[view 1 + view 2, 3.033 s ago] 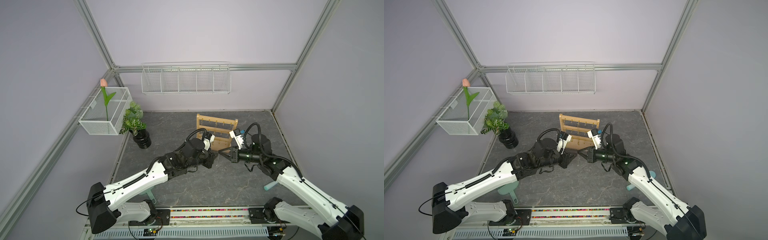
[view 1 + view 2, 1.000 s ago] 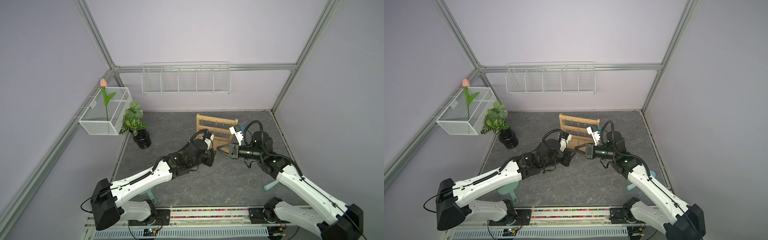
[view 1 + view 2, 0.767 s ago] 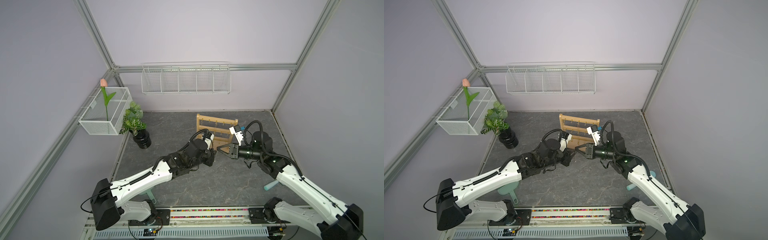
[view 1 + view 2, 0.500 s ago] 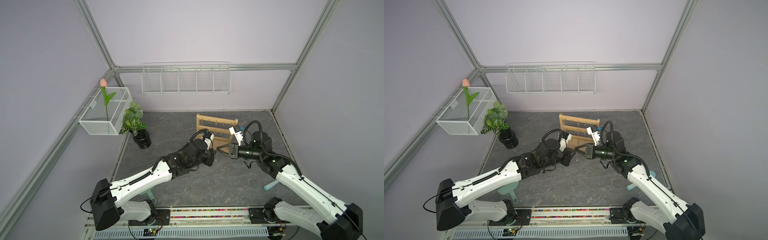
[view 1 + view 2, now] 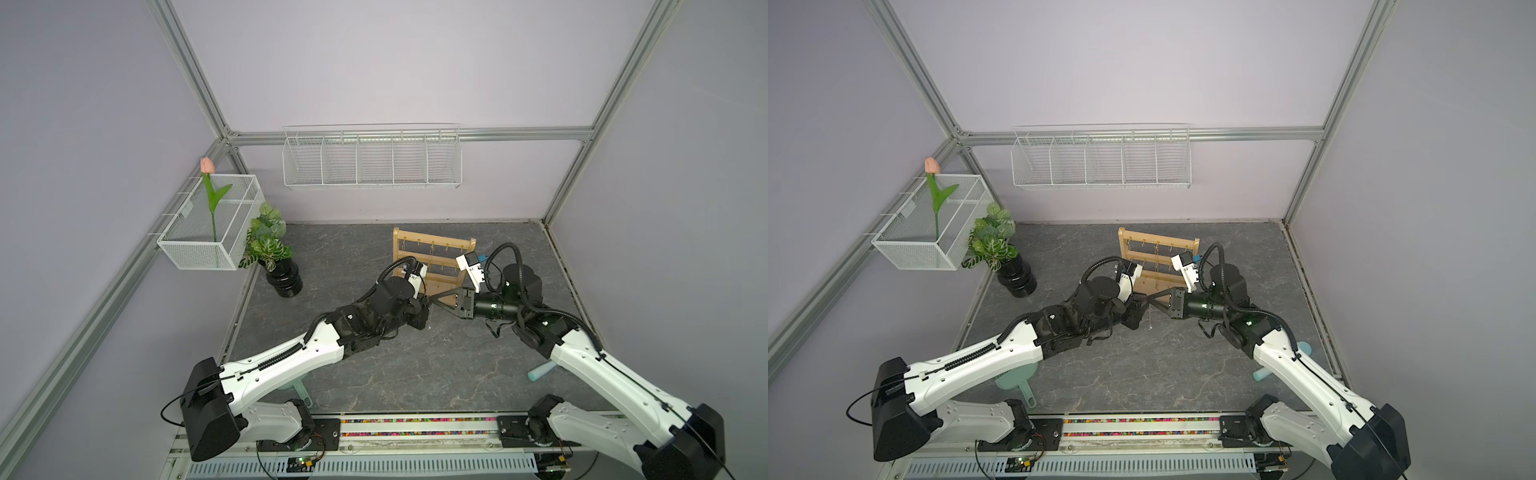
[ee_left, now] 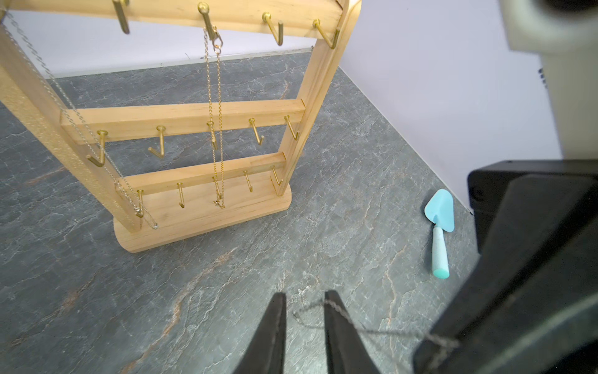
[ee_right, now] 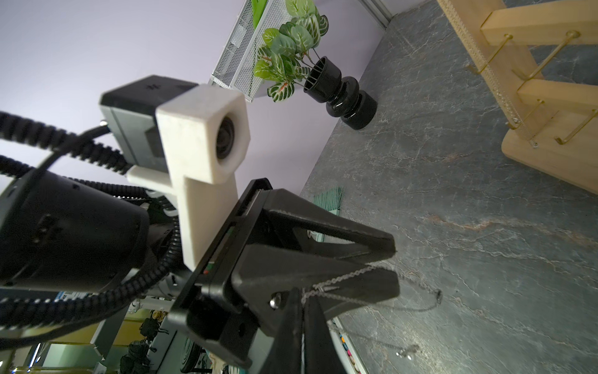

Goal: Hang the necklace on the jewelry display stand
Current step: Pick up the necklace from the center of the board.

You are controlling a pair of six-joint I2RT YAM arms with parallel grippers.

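Grey tabletop (image 5: 415, 374); right fingers (image 7: 286, 333) clenched on necklace (image 7: 343, 277), left fingers (image 6: 275, 323) parted; poses barely changed.

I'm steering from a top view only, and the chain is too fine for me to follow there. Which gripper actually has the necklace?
Observer: The right gripper does. The right wrist view shows it pinched shut on the necklace.
Operator: And the left one?
Observer: The left gripper is open. The necklace only lies across one finger and loops into the gap.
Operator: Any free hook up top?
Observer: Yes. On the jewelry display stand a gold necklace takes one top-rail hook. The hook beside it is bare.
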